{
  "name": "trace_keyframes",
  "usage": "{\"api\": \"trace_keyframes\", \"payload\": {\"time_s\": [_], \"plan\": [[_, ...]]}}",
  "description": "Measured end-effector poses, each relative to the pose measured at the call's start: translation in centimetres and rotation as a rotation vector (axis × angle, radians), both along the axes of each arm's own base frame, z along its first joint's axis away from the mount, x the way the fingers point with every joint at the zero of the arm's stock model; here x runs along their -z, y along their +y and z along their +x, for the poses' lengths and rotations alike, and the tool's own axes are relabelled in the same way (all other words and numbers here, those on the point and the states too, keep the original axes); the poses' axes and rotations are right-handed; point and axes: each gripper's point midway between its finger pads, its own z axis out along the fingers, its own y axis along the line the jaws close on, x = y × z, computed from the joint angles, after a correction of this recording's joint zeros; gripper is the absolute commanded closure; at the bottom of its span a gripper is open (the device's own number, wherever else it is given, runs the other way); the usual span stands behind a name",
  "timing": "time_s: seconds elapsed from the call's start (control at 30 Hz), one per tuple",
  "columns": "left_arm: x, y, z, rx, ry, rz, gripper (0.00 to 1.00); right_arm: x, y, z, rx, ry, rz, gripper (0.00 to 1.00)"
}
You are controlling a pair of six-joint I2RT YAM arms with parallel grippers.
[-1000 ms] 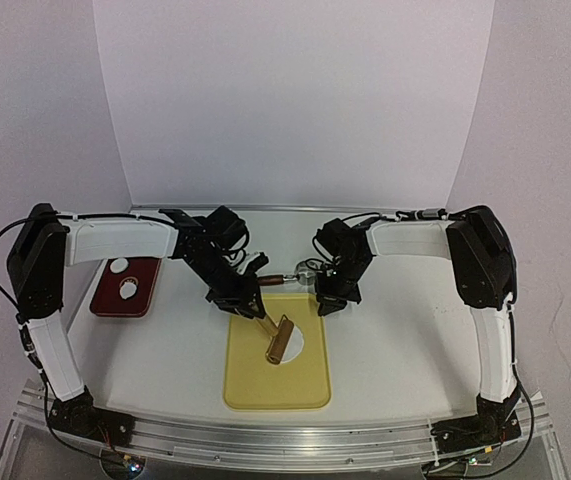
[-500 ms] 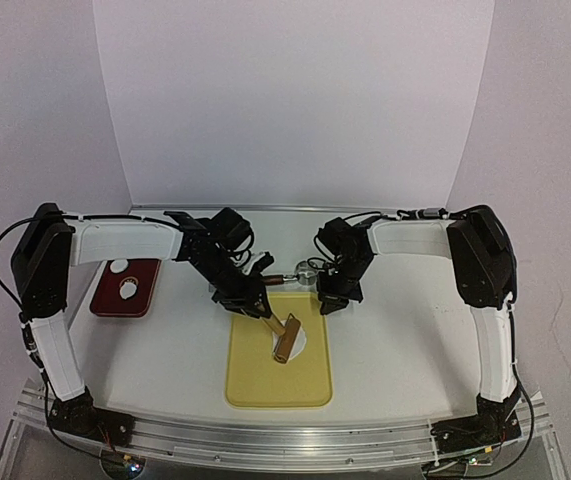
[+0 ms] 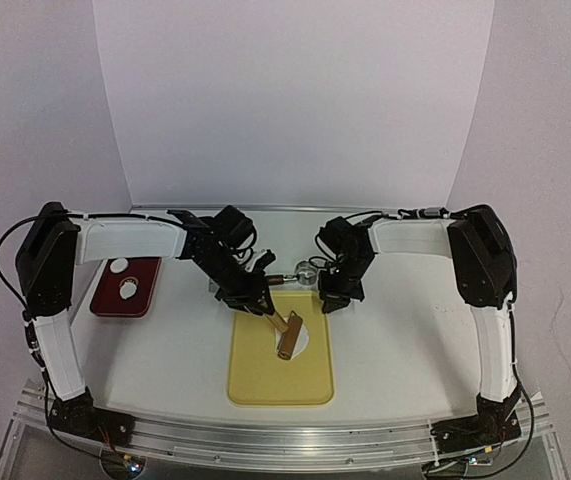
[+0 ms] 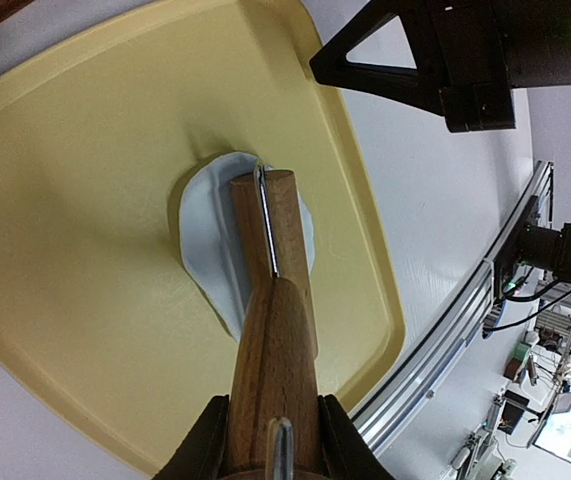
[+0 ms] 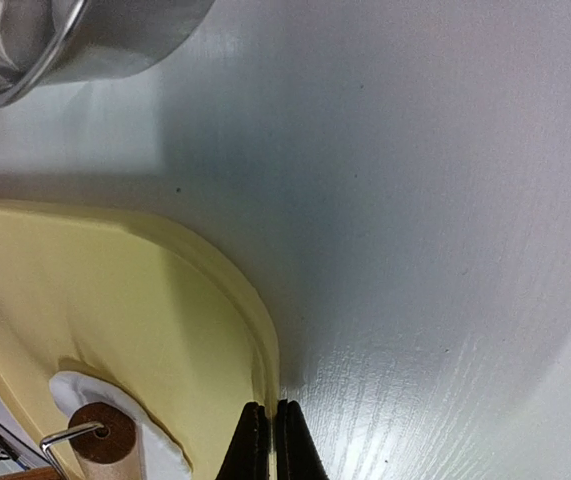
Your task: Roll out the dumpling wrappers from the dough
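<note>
White table (image 3: 165, 350) carries everything, arms bolted at its near edge, plain white backdrop behind

Left arm reaches in from the left across the table toward the middle, right arm reaches in from the right, both ending over the far part of the board

Yellow cutting board (image 3: 265, 385) lies flat at table centre, long side running near to far, rounded corners, raised rim

Red tray (image 3: 105, 303) sits on the left side of the table, well apart from the board, under the left arm's forearm

Wooden rolling pin (image 3: 287, 340) is on the board's far half, tilted down from the left gripper (image 3: 257, 308), roller end resting on the dough. Wrist view shows a wire frame running along the roller top

Left gripper's jaws are part way apart and clamped on the pin's handle, one black finger (image 4: 205, 450) on each side of the wood

Dough sheet (image 4: 205, 240), white, flattened, roughly oval, lies on the board under the roller, showing mostly to the roller's left in the wrist view

Metal ring cutter (image 3: 308, 272) stands on the table just beyond the board's far edge, between the two grippers

Right gripper (image 3: 327, 303) has its jaws closed on the board's rim, tips pointing down at the board's far right corner

Two dumpling wrappers (image 3: 130, 290), small white discs, lie in the red tray, one nearer the far edge, one in the middle, not touching each other
</note>
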Motion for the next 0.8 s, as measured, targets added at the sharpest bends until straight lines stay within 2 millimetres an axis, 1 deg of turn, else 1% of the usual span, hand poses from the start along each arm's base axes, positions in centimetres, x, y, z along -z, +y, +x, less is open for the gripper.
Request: {"api": "trace_keyframes", "payload": {"time_s": [0.2, 0.8], "plan": [[0.1, -1.1, 0.1, 0.007, -0.011, -0.017, 1.00, 0.0, -0.3, 0.2, 0.006, -0.001, -0.005, 1.00], [0.4, -2.6, -0.1, 0.006, -0.009, -0.054, 1.00, -0.1, -0.3, 0.3, 0.008, -0.003, -0.010, 1.00]]}}
